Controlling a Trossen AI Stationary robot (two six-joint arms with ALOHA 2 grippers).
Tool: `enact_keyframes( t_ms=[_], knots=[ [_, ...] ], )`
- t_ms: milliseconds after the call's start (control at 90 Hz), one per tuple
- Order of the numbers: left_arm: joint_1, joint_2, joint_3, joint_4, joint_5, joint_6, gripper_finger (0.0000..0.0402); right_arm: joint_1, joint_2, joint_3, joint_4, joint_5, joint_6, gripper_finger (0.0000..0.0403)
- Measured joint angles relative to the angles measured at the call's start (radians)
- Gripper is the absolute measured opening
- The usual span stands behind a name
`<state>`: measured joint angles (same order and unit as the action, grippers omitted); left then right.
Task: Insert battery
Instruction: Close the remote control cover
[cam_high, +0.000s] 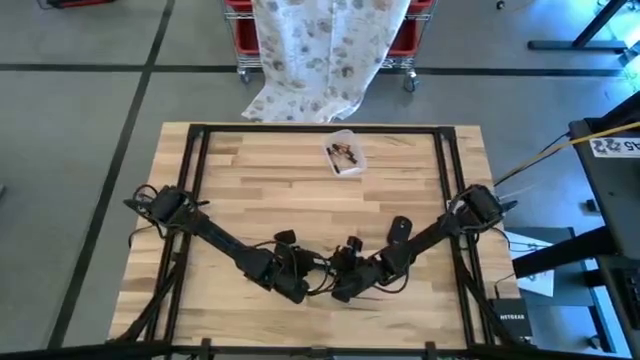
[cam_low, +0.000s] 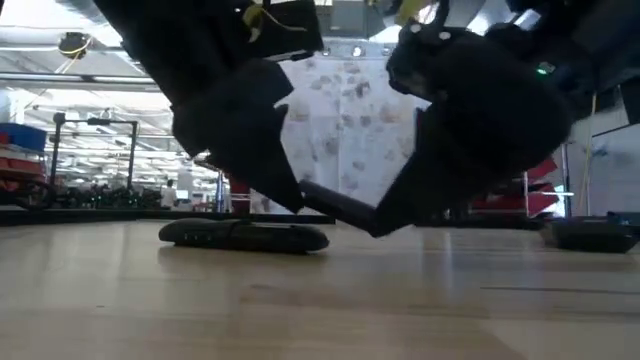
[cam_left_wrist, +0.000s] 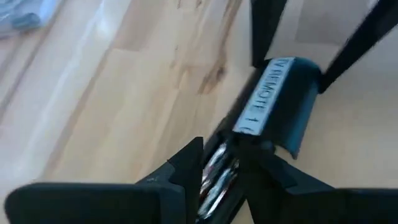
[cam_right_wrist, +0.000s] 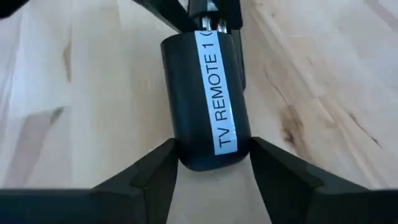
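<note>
1. The black plastic TV remote with a white paper label (cam_right_wrist: 208, 93) is held above the light wooden desk (cam_high: 270, 170), near its front edge, between the two arms.
2. The right end effector (cam_right_wrist: 211, 163) is pinching the rounded end of the remote; one dark finger is pressed on each side of the body.
3. The long axis of the remote runs straight away from the right end effector toward the left end effector (cam_left_wrist: 221, 171), so the two arms face each other along this axis.
4. At the far end of the remote the battery compartment is open, and silver cylindrical batteries (cam_left_wrist: 214, 174) are seen there, between the fingers of the left end effector.
5. The left end effector is closed around the batteries at the compartment, but it cannot be told if they are fully seated.
6. The left arm is judged to be the nearer one to the compartment, so the pushing in is expected from it, along the long axis.
7. A small clear plastic container (cam_high: 343, 153) is lying at the back of the desk, well apart from both arms.
8. A flat black cover-like piece (cam_high: 400, 228) is lying on the desk near the left arm.
</note>
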<state>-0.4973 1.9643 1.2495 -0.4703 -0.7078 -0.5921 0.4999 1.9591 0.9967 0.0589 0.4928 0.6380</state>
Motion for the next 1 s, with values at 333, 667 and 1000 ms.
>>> enact_keyframes(
  t_ms=[333, 667, 1000],
  knots=[
    [-0.022, -0.028, 0.000, -0.173, -0.012, -0.093, 0.0084, -0.006, 0.066, 0.075, -0.011, 0.039, 0.034, 0.0184],
    [-0.074, -0.027, 0.027, -0.400, -0.013, -0.255, 0.0084, -0.012, 0.086, 0.166, -0.156, 0.091, 0.096, 0.0184],
    [-0.169, -0.027, 0.079, -0.635, -0.061, -0.480, 0.0084, -0.044, 0.090, 0.204, -0.189, 0.069, 0.101, 0.0184]
  ],
)
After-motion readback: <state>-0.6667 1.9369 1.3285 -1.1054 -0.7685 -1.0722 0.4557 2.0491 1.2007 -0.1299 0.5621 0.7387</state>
